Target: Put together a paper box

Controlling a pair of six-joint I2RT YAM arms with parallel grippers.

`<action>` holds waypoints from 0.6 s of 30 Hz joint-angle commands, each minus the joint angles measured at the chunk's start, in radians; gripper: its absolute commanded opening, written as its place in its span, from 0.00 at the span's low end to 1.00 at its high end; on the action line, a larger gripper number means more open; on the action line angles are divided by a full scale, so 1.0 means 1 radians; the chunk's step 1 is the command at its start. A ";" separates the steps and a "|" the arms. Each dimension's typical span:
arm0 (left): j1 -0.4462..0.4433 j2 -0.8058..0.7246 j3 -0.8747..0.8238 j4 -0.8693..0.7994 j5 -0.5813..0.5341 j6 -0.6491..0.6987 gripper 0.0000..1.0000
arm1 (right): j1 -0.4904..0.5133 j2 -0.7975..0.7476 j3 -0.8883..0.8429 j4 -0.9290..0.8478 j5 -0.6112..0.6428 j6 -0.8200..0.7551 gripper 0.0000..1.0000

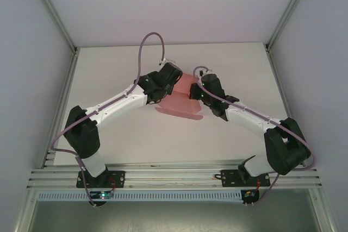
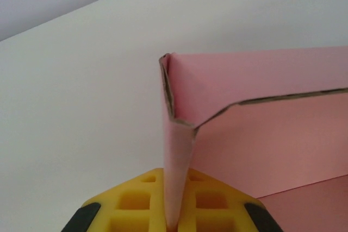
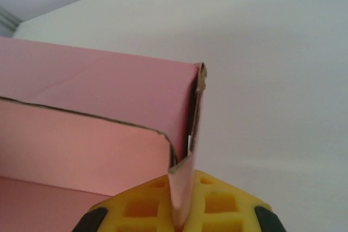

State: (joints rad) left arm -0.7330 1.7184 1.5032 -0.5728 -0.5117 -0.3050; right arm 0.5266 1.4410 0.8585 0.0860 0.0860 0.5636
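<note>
**A:** What is the left tool [image 2: 173, 217] doing?

**B:** It is pinching the paper box [image 2: 261, 134]. A thin upright end flap of pink card stands edge-on between its yellow pads [image 2: 136, 202], which are pressed against it from both sides.

**A:** And the right tool [image 3: 182, 215]?

**B:** The same, mirrored. Its jaws are squeezed together on the end flap at the opposite end of the box, with the card running up from between the yellow foam.

**A:** What lies just past the tools?

**B:** On each wrist view the pinched flap meets a folded corner with a raw brown cut edge. From that corner a long pink wall runs away toward the other tool, and a flat pink panel lies below it.

**A:** Where is the box on the table [image 1: 125, 139]?

**B:** From above it sits around the middle of the white table, directly between the two tool heads. The left arm reaches in from the left and the right arm from the right. A flat pink panel with a wavy edge sticks out toward the near side.

**A:** Is it resting on the table?

**B:** I cannot tell whether it touches the surface or is held just clear of it.
</note>
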 commanded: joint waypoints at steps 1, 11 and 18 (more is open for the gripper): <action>-0.003 0.026 0.095 -0.126 -0.257 -0.144 0.00 | 0.010 0.025 0.065 -0.234 0.413 -0.028 0.00; 0.055 0.122 0.170 -0.357 -0.368 -0.358 0.00 | -0.051 -0.004 0.060 -0.354 0.673 0.098 0.00; 0.047 0.084 0.118 -0.139 -0.109 -0.145 0.00 | -0.130 -0.073 -0.134 0.162 0.043 0.017 0.12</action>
State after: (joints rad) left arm -0.7647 1.8736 1.6779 -0.6960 -0.5598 -0.5304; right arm 0.5110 1.4006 0.8165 0.0994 0.2287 0.5762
